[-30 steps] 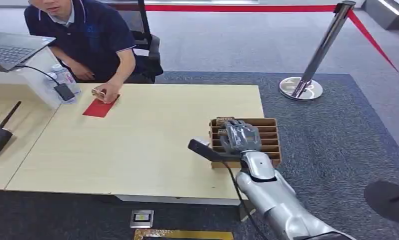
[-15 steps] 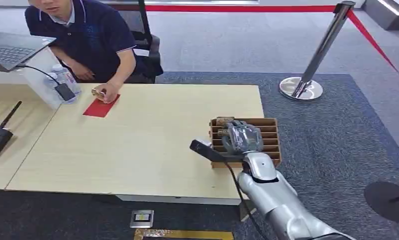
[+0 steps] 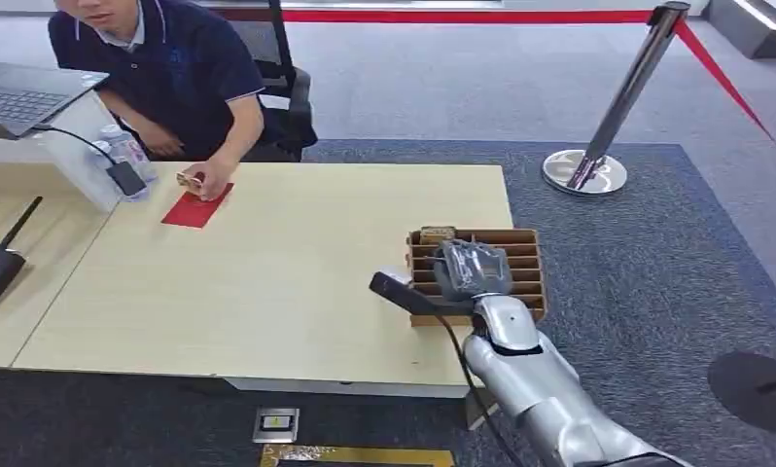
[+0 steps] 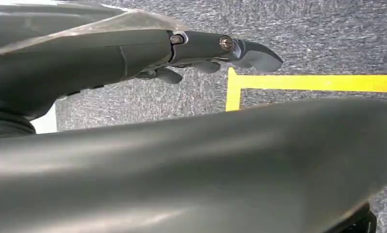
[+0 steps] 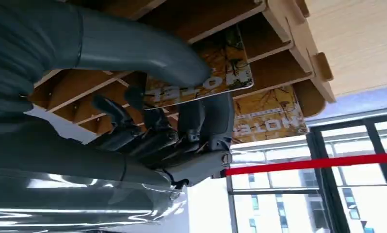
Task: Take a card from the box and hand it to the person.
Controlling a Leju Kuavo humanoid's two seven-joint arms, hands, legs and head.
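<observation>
The right hand [image 3: 472,267] is reaching down into the slotted wooden card box [image 3: 526,271], which is sitting at the table's [image 3: 297,282] right edge, near the front corner. From above, the hand is covering the middle slots and its grip is hidden. The right wrist view is showing what the head view cannot: the thick thumb [image 5: 148,56] and darker fingers [image 5: 201,121] are pinching a yellow-brown card [image 5: 216,73] from both sides, with the card standing partly out of its slot. A second card of the same print [image 5: 266,114] is standing in a slot at the end of the box. Both carry white lettering that is turned over and too broken for me to read with confidence.

The left hand [image 4: 220,48] is hanging over grey carpet beside a yellow floor line [image 4: 317,82], fingers stretched out and holding nothing.

At the table's far left corner, a seated person [image 3: 170,73] is resting a hand [image 3: 204,182] on a red card [image 3: 195,208]. A water bottle [image 3: 129,154] is standing just beside it at the left edge.
</observation>
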